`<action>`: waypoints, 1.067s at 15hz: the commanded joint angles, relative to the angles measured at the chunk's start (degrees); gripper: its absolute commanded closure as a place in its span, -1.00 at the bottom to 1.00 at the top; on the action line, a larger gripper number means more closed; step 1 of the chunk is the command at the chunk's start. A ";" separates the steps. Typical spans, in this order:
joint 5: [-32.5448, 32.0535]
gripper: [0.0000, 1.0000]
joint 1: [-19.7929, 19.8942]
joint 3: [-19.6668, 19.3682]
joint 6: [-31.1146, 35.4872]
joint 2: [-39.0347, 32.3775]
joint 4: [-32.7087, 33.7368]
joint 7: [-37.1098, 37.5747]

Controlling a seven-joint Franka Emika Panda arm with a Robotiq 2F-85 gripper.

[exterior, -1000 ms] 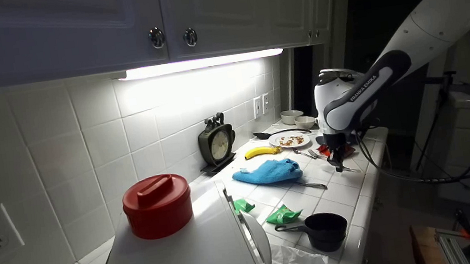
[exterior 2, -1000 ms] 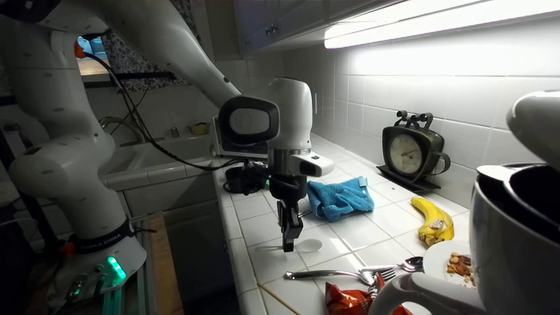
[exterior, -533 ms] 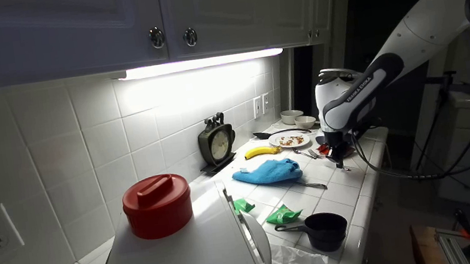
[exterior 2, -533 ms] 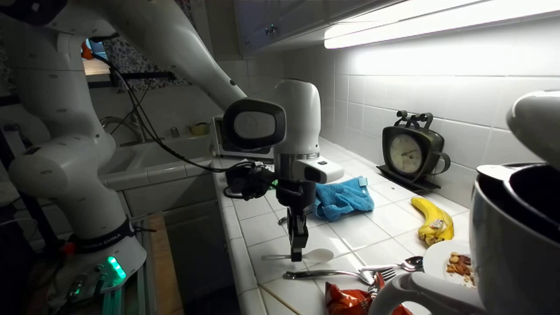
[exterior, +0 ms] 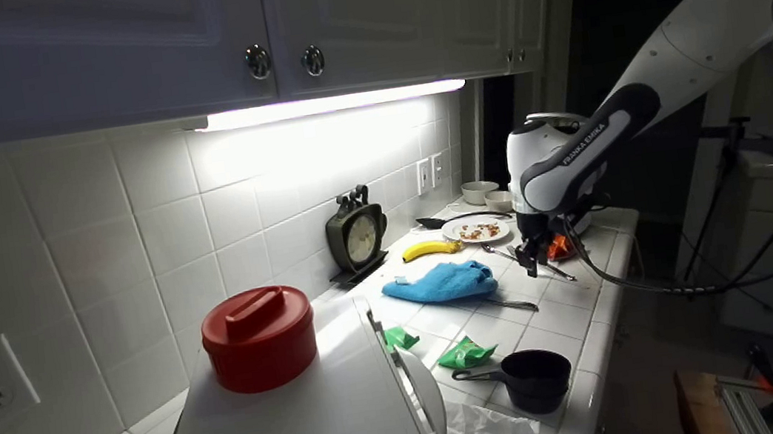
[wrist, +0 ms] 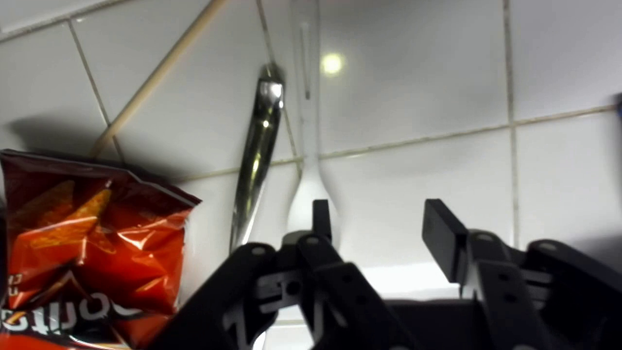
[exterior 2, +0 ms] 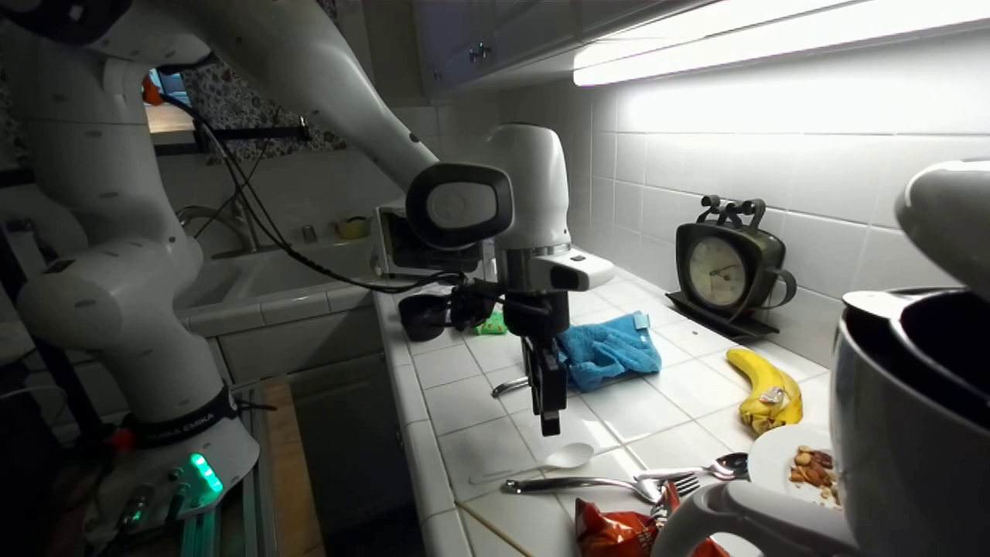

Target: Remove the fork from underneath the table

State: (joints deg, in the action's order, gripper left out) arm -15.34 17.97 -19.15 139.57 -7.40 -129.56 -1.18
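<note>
"So, how does the fork [exterior 2: 576, 483] look?"

"Shiny, all metal, with a smooth curved handle and slim tines. It lies on top of the white tiled table [exterior 2: 479, 452], its head near the red chip bag [exterior 2: 611, 534]. Another metal handle [exterior 2: 510, 386] pokes out from under the blue towel [exterior 2: 607, 350]; I can't tell what its hidden end is."

"Where is it from the gripper [wrist: 378, 226]?"

"Below and off to one side. In the wrist view its handle lies outside the fingers, between the bag and a white spoon [wrist: 311, 192]. The fingers stand apart over the table, tile showing through the gap."

"Any writing?"

"FRANKA EMIKA in white on the arm [exterior: 692, 42], and EMIKA again on the dark band [exterior 2: 189, 422] round its base. The bag carries big pale letters, turned about and partly cut off; I can't read them for sure."
</note>
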 commanded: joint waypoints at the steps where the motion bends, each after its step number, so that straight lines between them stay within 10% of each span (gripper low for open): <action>1: 4.68 -0.72 -1.19 2.74 0.81 1.99 -1.78 -4.25; 11: 17.55 -1.00 -1.58 6.93 0.09 -0.92 -1.59 -16.70; 16: 18.96 -0.02 -1.55 7.52 -0.21 -2.25 -1.51 -18.72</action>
State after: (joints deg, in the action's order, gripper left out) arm 1.14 16.02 -12.29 139.52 -9.30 -130.70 -17.34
